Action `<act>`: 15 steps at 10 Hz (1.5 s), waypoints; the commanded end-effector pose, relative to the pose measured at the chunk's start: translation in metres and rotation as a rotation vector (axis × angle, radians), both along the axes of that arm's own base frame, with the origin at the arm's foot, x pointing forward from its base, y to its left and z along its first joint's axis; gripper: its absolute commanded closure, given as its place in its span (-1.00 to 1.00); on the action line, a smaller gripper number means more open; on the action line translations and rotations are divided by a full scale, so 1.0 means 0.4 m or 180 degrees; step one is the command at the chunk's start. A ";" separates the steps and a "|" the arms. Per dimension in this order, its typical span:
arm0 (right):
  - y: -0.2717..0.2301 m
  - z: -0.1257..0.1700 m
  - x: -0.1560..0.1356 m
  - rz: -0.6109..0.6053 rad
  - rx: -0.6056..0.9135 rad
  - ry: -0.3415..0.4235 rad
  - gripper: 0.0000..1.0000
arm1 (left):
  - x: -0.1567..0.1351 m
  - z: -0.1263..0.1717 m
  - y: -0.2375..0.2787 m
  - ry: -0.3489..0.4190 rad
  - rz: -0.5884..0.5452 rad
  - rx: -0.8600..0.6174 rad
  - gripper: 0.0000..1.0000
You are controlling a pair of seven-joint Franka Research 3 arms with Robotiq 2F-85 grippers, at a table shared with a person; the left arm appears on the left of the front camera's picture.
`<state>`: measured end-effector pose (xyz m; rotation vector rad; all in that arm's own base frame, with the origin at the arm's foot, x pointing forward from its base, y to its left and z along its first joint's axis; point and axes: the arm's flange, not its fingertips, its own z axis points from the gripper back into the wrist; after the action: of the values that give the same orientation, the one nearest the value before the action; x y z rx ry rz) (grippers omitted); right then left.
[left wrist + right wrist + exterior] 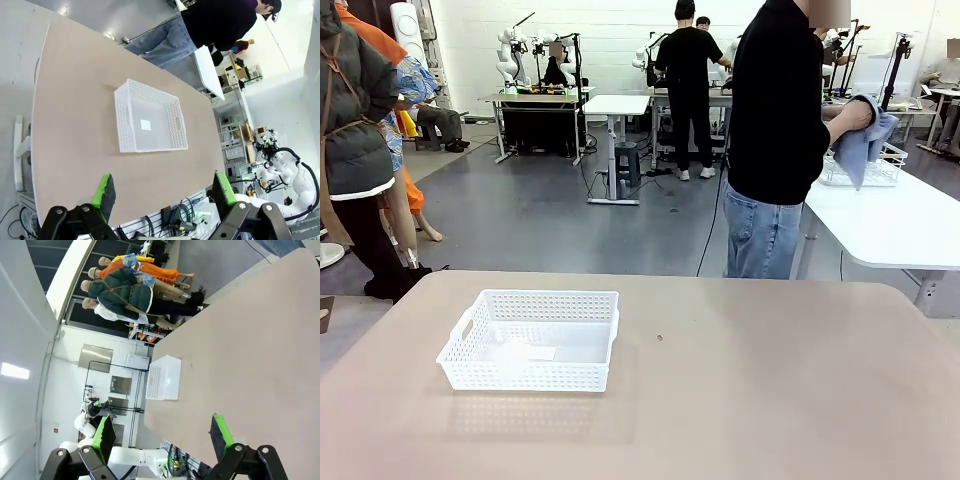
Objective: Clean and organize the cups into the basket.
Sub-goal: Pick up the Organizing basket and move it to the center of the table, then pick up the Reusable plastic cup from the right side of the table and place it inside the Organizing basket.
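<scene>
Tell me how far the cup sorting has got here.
Done: nothing; the basket sits empty on the table. In hand: the person's hand holds a blue cloth by the next table. The left gripper and right gripper hang open, holding nothing. Left: all cleaning and loading.

Bright even light; faint soft shadow beside basket (525,372); wrist views fisheye-bent at edges; front view sharp.

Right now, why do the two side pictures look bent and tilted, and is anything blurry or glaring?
Front view: soft even light, no glare; the basket is sharp, with a faint shadow on the table toward the camera. Left wrist view: wide lens bows the table edge; the left tool looms at the bottom. Right wrist view: the room lies sideways beyond the right tool.
</scene>
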<state>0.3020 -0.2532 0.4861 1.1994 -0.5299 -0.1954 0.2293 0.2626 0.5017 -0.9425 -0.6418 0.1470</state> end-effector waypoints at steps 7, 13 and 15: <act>-0.004 -0.001 -0.001 -0.0004 0.0018 -0.0011 -1.00 | -0.004 -0.001 0.007 -0.0011 0.0013 -0.0017 -1.00; -0.004 -0.001 -0.001 -0.0004 0.0018 -0.0011 -1.00 | -0.004 -0.001 0.007 -0.0011 0.0013 -0.0017 -1.00; -0.004 -0.001 -0.001 -0.0004 0.0018 -0.0011 -1.00 | -0.004 -0.001 0.007 -0.0011 0.0013 -0.0017 -1.00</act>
<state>0.3020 -0.2532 0.4861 1.1994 -0.5299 -0.1954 0.2293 0.2626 0.5017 -0.9424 -0.6417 0.1471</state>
